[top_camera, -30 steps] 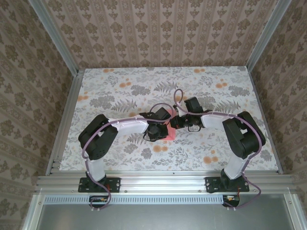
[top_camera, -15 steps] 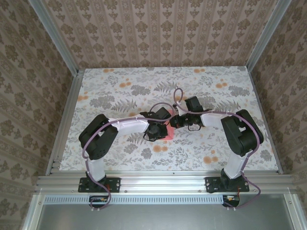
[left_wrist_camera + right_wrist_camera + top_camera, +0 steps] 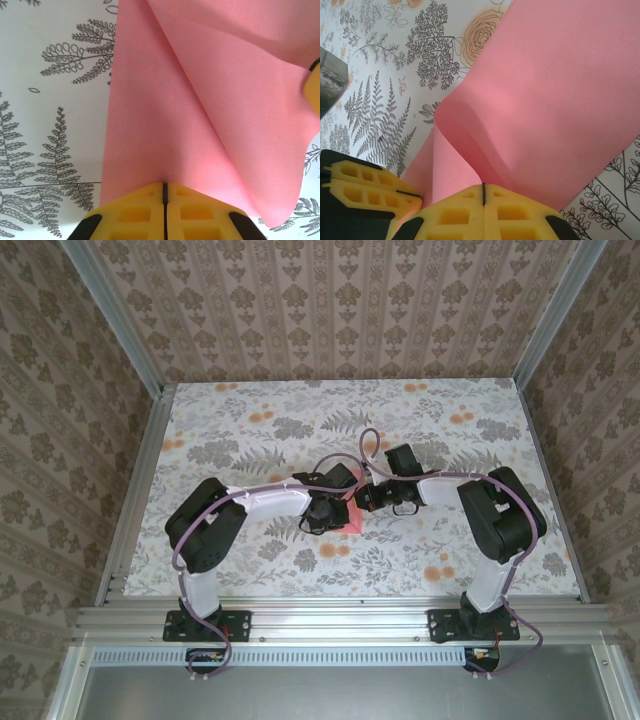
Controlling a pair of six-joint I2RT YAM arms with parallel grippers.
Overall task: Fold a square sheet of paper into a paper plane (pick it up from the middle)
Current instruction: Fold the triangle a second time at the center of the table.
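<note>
The square sheet of paper (image 3: 352,521) is salmon pink and lies mid-table between my two grippers. In the left wrist view it (image 3: 200,115) lies mostly flat with one flap folded over along a diagonal crease. My left gripper (image 3: 164,185) is shut, with its tips down on the sheet's near part. In the right wrist view the sheet (image 3: 555,100) curls up off the table into my right gripper (image 3: 483,186), which is shut on its edge. The left gripper's yellow fingers (image 3: 375,192) sit just beside it. From above, the left gripper (image 3: 341,508) and right gripper (image 3: 356,501) almost touch.
The table wears a white cloth (image 3: 450,440) printed with grey ferns and orange flowers. Aluminium rails (image 3: 135,480) and patterned walls close in the left, right and back. Both arms bend inward over the table's middle.
The right elbow has drawn slightly left, but its gripper has barely moved. Less pink paper shows from above. The left arm has barely moved.
</note>
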